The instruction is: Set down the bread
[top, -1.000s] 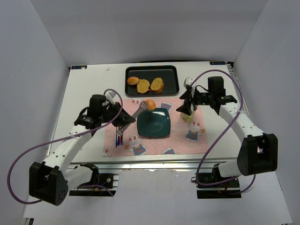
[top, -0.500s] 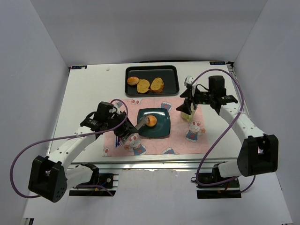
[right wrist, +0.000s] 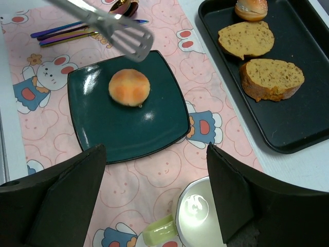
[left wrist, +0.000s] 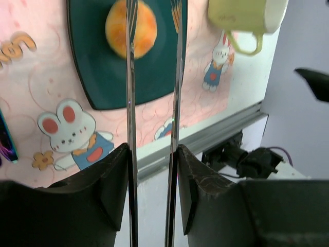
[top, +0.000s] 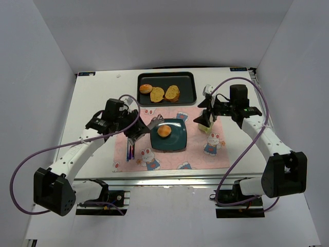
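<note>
A round orange-tan bun [top: 164, 131] lies alone on the dark-green square plate [top: 176, 142]; it also shows in the left wrist view [left wrist: 131, 28] and the right wrist view [right wrist: 129, 87]. My left gripper [top: 136, 129] is part open, holding metal tongs [left wrist: 176, 77]. The tong tips [top: 157, 121] are spread and hover just above and beside the bun, not gripping it. Another bun [top: 146, 88] and two toasted slices [top: 157, 94] [top: 172, 93] lie in the black tray [top: 189, 95]. My right gripper [top: 204, 117] is open and empty above a cup.
A light-green cup [top: 204, 127] stands right of the plate, under my right gripper [right wrist: 156, 154]. Iridescent cutlery [top: 131, 149] lies left of the plate on the pink bunny placemat [top: 169, 159]. The tray sits at the table's far side.
The tongs carried the bun from the plate's far edge down onto the plate, let it go, and have swung back to the left. The right arm has barely moved.
</note>
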Controlling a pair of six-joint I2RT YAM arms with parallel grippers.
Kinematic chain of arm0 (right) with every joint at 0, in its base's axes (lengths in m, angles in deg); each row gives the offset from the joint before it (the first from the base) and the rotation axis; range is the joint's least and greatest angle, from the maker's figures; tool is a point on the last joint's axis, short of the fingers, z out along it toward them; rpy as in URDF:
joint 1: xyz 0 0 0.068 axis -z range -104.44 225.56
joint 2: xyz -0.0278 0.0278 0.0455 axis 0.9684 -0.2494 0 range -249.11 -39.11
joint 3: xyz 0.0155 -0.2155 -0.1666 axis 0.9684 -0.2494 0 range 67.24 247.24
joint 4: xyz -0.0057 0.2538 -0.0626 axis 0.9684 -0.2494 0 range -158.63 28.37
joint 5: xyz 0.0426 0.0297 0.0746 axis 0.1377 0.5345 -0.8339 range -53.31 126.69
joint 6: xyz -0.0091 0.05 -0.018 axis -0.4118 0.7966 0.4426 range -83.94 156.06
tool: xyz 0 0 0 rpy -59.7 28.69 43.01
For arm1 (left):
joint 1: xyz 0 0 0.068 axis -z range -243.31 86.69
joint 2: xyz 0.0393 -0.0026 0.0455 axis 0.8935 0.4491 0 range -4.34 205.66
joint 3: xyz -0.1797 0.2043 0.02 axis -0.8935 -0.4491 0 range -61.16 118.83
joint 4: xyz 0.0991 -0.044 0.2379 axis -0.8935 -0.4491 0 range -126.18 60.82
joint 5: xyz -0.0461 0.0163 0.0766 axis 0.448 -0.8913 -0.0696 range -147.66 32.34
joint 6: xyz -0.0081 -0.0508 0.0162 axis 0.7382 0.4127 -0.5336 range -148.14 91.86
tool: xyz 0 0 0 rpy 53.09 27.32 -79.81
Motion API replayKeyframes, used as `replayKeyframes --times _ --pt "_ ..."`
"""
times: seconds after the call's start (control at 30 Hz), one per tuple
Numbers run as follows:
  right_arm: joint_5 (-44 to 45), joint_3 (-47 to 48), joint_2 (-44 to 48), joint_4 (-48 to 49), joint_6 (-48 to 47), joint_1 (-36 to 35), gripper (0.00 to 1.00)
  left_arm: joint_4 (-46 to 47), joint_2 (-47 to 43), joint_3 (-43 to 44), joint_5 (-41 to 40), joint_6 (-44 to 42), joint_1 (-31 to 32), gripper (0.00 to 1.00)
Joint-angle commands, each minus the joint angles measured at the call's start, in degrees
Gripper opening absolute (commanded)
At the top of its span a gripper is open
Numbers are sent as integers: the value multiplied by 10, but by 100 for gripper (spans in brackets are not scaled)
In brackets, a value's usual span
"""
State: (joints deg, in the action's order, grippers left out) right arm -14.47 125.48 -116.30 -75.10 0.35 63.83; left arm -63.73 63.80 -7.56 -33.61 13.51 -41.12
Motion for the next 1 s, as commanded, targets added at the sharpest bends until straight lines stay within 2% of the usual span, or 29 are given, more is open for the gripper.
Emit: replayKeyframes --times 0.0,0.23,0.47,0.7,0.97 --pt "-11 -3 16 14 3 2 83 -28 15 45 -33 -29 -9 50" --pt "-16 -9 20 23 3 2 83 7 77 85 -66 -36 -43 46" --pt "-20 -15 24 28 6 2 83 133 190 162 -99 -11 -94 38" --pt "-18 -24 27 38 9 3 84 128 292 253 -71 -32 -100 39" --pt "-14 -27 27 40 5 5 84 121 325 267 -53 -41 -100 45"
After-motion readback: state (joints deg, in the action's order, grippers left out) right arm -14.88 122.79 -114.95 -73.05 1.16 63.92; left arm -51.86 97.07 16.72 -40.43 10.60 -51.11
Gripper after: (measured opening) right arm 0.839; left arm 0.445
